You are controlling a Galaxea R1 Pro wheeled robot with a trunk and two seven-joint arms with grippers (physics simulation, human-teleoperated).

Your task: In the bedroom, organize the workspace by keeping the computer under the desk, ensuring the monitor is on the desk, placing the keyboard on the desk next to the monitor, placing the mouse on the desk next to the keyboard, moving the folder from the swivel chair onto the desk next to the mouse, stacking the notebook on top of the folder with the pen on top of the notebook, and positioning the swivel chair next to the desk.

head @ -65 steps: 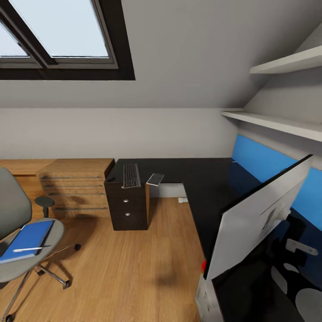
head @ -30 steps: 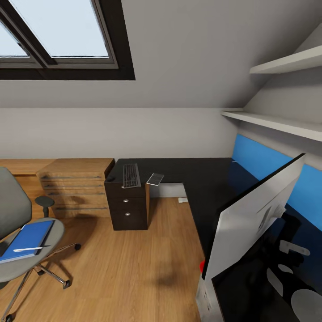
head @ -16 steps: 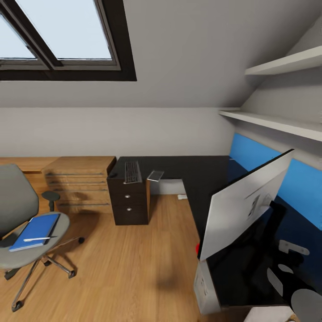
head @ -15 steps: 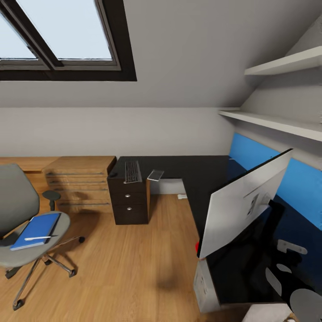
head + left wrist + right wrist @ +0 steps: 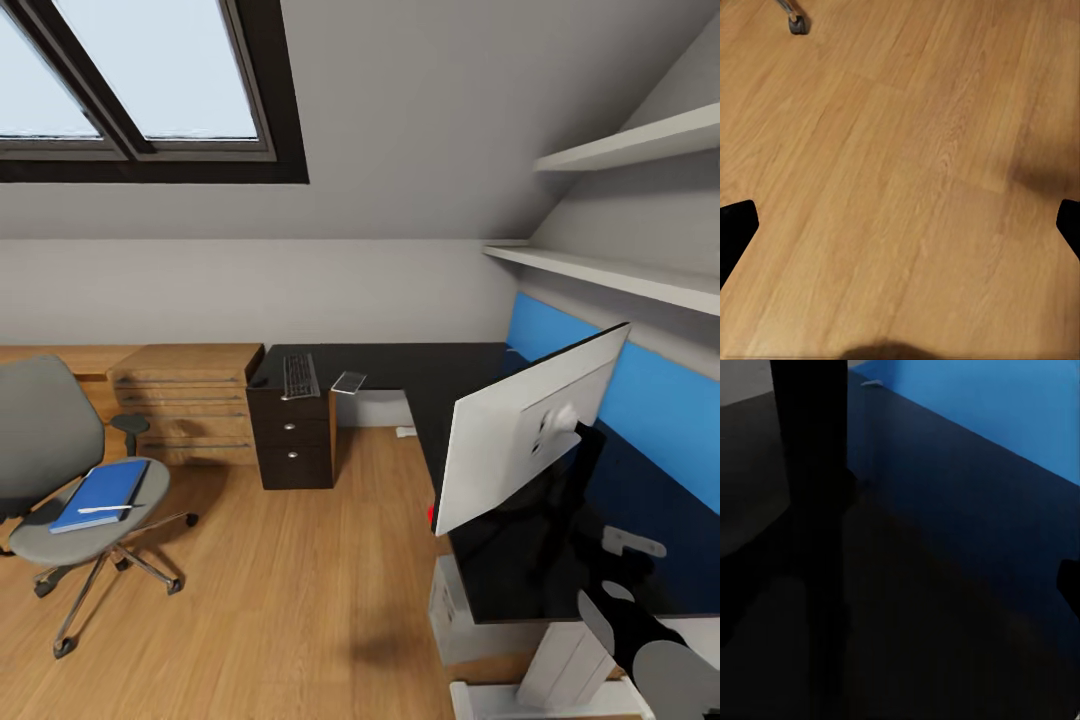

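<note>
- Risk: the monitor (image 5: 525,440) stands on the table (image 5: 440,380) close to its front edge, with its pale back toward the camera. Contact from the robot's body or right arm could tip it off the edge.
- Risk: the pen (image 5: 104,509) lies loose on the folder (image 5: 100,495) on the swivel chair (image 5: 70,480). Tilting the folder on pickup may let the pen roll to the floor (image 5: 280,600).
- The keyboard (image 5: 299,375) lies at the table's far end, well apart from the monitor.
- Left arm: the wrist camera faces bare floor; the fingers (image 5: 735,232) are spread wide and hold nothing.
- Right arm: its wrist camera looks across the table top toward the monitor stand (image 5: 814,510); finger state cannot be determined.
</note>
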